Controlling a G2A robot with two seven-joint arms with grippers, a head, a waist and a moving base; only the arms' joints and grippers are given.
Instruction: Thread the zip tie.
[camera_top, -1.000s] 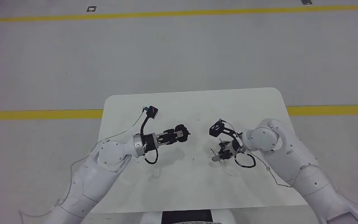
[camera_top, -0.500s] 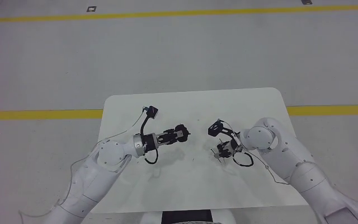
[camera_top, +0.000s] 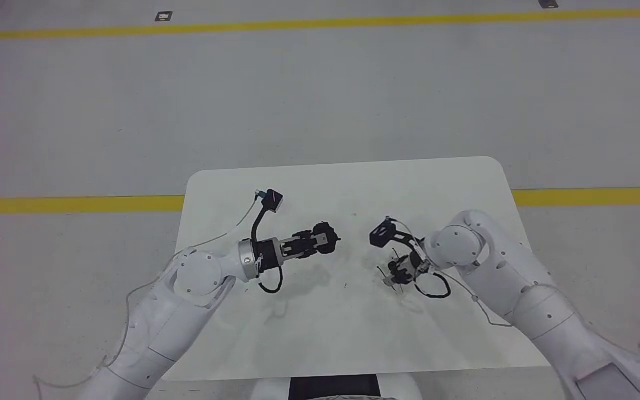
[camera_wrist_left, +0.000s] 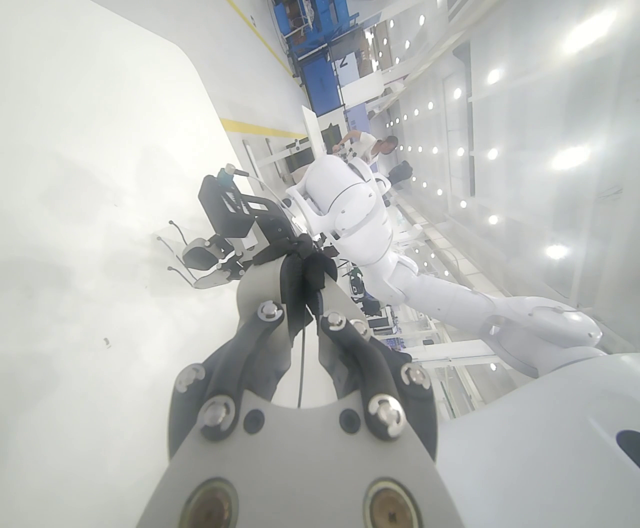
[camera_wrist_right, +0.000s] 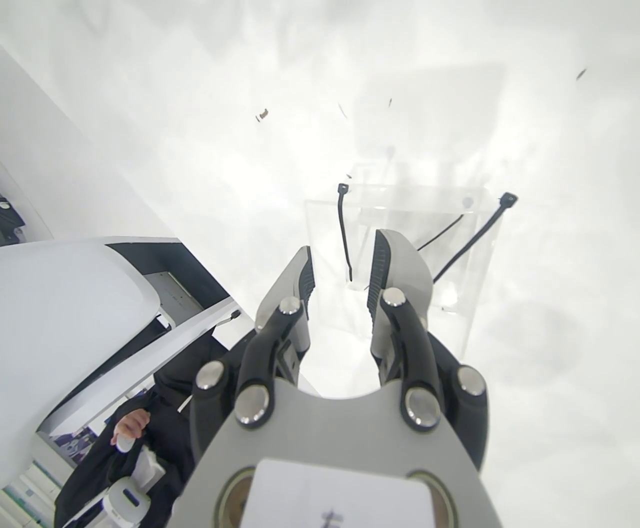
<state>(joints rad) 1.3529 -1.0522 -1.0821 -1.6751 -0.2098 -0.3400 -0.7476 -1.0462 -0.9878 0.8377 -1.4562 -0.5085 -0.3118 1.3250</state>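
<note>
1. The left gripper (camera_top: 328, 237) is hovering over the white table (camera_top: 300, 190), at about 10 o'clock from the table's centre. Its fingers (camera_wrist_left: 255, 292) are pressing together on a thin black strap (camera_wrist_left: 301, 360), likely a zip tie, which is running back toward the wrist. Black wrapping (camera_wrist_left: 305, 265) is bunching at the fingertips.
2. The right gripper (camera_wrist_right: 345, 250) is hanging at about 3 o'clock from the table's centre. Its 2 fingers are standing apart and gripping nothing.
3. A clear stand (camera_wrist_right: 415, 205) is sitting on the table just beyond the right gripper's tips, carrying 3 black zip ties.
4. The upright zip tie (camera_wrist_right: 343, 220) is showing in the gap between the right fingers, head end up. Whether it is touching either finger cannot be told.
5. The long leaning zip tie (camera_wrist_right: 475, 235) is slanting across the stand's other end, and the thinner leaning zip tie (camera_wrist_right: 442, 232) is lying just beside it.
6. Seen from above, the stand is lying at 3 o'clock from the left gripper, apart from it.
7. Small dark specks (camera_wrist_right: 262, 115) are lying on the table beyond the stand.
8. A yellow floor line (camera_top: 300, 22) is running past the table at 12 o'clock.
</note>
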